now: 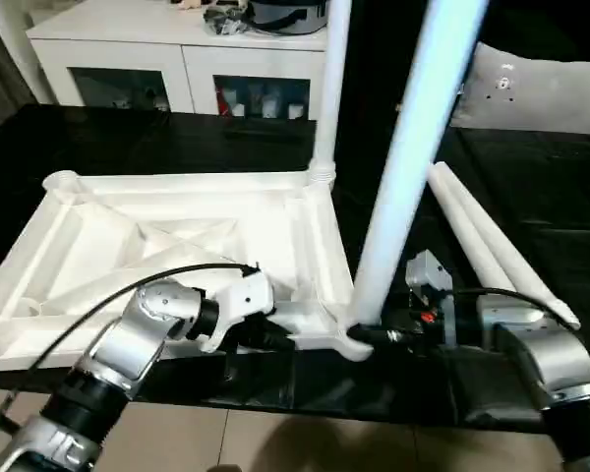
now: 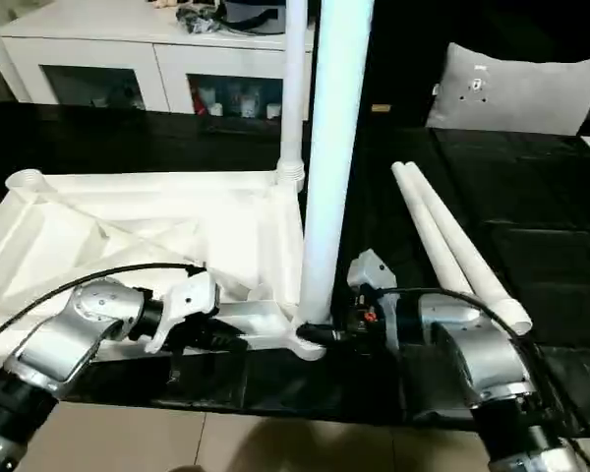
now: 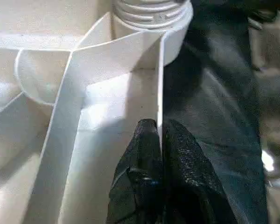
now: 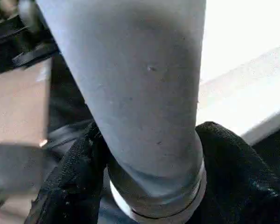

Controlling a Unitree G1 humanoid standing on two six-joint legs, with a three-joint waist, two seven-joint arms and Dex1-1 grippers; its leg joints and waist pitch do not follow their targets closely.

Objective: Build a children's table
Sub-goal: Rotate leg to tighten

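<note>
From the left eye view, the table top (image 1: 177,246) lies upside down on the black surface (image 1: 531,197), ribs up, so the legs can go into its corner holes. One leg (image 1: 326,88) stands in the far corner. A second leg (image 1: 413,157) stands in the near corner. Two more legs (image 1: 492,241) lie side by side on the surface, just right of the top. That makes four legs and one top. A white cabinet (image 1: 177,59) stands behind.

From the right eye view, the right gripper (image 2: 326,334) is at the foot of the near leg, and the left gripper (image 2: 238,342) is at the top's near edge.

From the left wrist view, the left gripper pinches a thin wall (image 3: 159,93) of the top, fingers (image 3: 142,140) pressed together on it. I think it holds the top steady.

From the right wrist view, the right gripper's fingers (image 4: 74,172) hug the near leg low down, one on each side, likely to push or twist it in.
</note>
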